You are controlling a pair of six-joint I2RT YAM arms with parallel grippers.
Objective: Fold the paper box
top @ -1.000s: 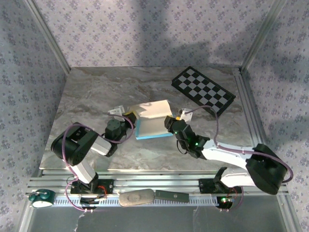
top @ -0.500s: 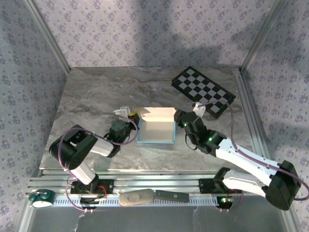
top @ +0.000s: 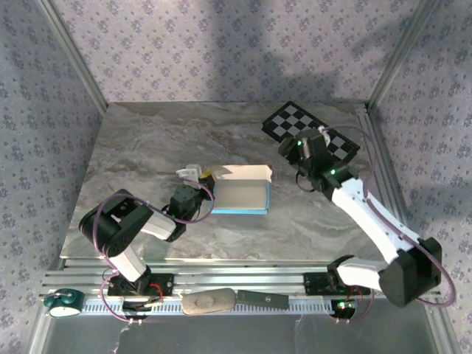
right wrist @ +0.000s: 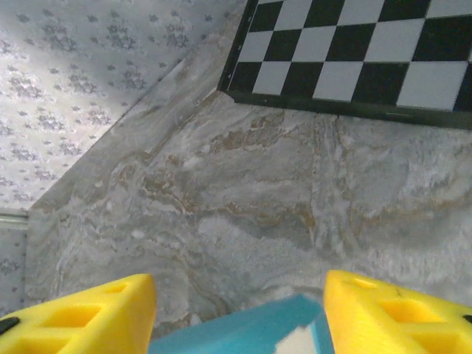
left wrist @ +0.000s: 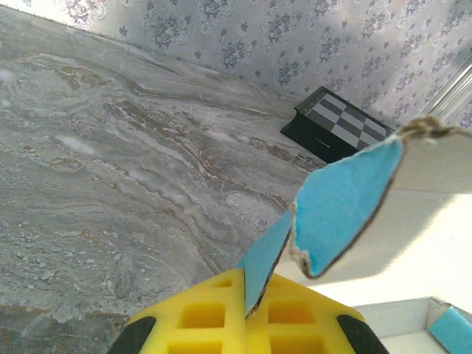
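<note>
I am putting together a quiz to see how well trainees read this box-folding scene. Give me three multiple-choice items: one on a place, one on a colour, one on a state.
1. Seen from the top camera, where on the table does the checkerboard lie?
A. near left corner
B. far right corner
C. centre

2. What colour is the face of the paper box flap in the left wrist view?
A. red
B. turquoise-blue
C. black

3. How does the right gripper stand?
A. open, clamping nothing
B. shut on the paper box
C. shut on the checkerboard

Answers:
1 B: the board sits by the far right corner, beyond the box.
2 B: the flap shows turquoise-blue where the left gripper pinches it.
3 A: its yellow fingers stand wide apart.
</note>
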